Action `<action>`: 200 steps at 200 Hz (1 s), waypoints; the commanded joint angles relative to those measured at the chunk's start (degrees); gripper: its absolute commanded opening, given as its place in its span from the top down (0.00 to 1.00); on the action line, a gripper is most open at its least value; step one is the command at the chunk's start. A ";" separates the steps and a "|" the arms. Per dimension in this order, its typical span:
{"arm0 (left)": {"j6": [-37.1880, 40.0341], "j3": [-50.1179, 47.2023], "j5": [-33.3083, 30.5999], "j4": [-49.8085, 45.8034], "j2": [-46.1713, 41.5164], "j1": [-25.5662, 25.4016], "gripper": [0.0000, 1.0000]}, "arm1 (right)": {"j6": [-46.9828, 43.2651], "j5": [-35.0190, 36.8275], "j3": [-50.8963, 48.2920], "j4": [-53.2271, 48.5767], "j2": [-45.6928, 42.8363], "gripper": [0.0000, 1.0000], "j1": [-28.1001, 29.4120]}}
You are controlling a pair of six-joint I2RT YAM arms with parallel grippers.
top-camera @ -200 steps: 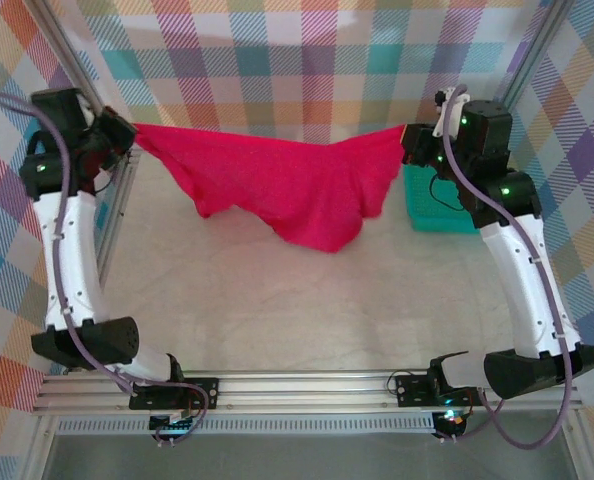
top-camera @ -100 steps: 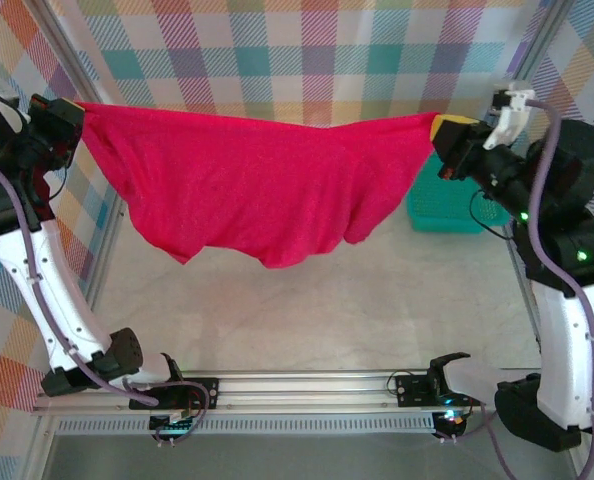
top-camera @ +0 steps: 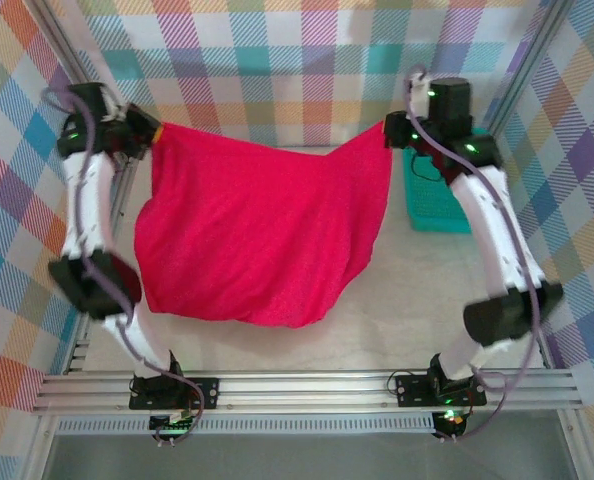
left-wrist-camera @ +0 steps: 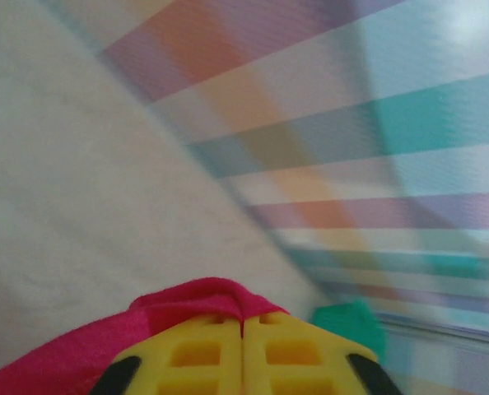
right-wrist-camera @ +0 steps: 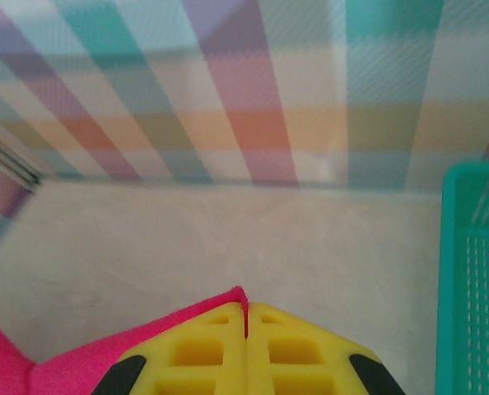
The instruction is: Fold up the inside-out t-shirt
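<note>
Red soft cloth, the inside-out t-shirt [top-camera: 257, 240], strung in the air as a broad sheet between two raised arms; top edge sagging in the middle, lower edge hanging toward the near side of the desk [top-camera: 417, 290], contact with it impossible to judge from above. Left upper corner pinched by the left end effector [top-camera: 149, 133], yellow pads [left-wrist-camera: 199, 354] pressed together in the left wrist view, the inside-out t-shirt [left-wrist-camera: 199, 294] bulging past the tips; right upper corner pinched by the right end effector [top-camera: 391, 130], pads [right-wrist-camera: 203, 350] likewise closed on a red edge. Pale, faintly mottled desk beneath; teal basket [top-camera: 432, 205] at the far right, partly hidden by the right arm, perforated wall [right-wrist-camera: 475, 280] at the edge of the right wrist view. Pastel plaid walls [top-camera: 277, 60] all round; aluminium rail [top-camera: 307, 385] along the near edge.
</note>
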 commanded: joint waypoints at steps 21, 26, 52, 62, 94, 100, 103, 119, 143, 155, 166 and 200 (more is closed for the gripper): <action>4.20 20.12 -14.33 -16.60 14.86 -3.06 0.27 | 2.47 0.66 27.33 -14.60 22.04 0.41 -1.52; 4.64 18.78 -16.09 -16.89 13.86 -3.64 0.26 | 3.06 0.07 30.46 -17.29 24.15 0.39 -1.53; 6.41 -4.79 -19.49 -7.34 0.25 -8.61 0.26 | 5.12 -1.93 27.37 -21.49 24.86 0.36 0.78; 5.65 -17.02 -18.07 -0.70 -6.47 -10.83 0.26 | 5.87 -2.62 19.23 -19.33 21.61 0.36 2.47; 2.86 -45.29 -11.58 12.41 -19.25 -17.78 0.27 | 9.27 -4.02 -14.93 -5.09 6.69 0.36 8.69; 2.68 -48.64 -10.36 13.23 -20.41 -18.71 0.27 | 10.69 -4.64 -20.22 -2.90 4.36 0.36 9.66; 2.64 -50.25 -9.82 13.71 -20.82 -19.11 0.28 | 11.50 -5.15 -22.70 -2.01 3.28 0.36 10.09; 2.72 -57.21 -7.54 14.87 -22.99 -20.52 0.28 | 15.12 -7.19 -34.77 3.20 -1.63 0.36 12.69; 3.73 -64.21 -8.72 16.56 -23.95 -20.59 0.28 | 19.82 -10.33 -46.60 11.00 -3.19 0.35 14.21; 4.66 -64.08 -9.74 16.19 -21.94 -20.35 0.27 | 20.56 -10.67 -48.06 12.49 -0.71 0.35 14.08; 4.89 -63.17 -10.18 17.11 -19.05 -20.02 0.27 | 19.87 -10.31 -46.66 12.77 2.77 0.35 13.51; 6.27 -52.66 -14.49 17.10 -6.36 -18.03 0.27 | 15.25 -10.03 -32.06 8.15 16.36 0.38 7.14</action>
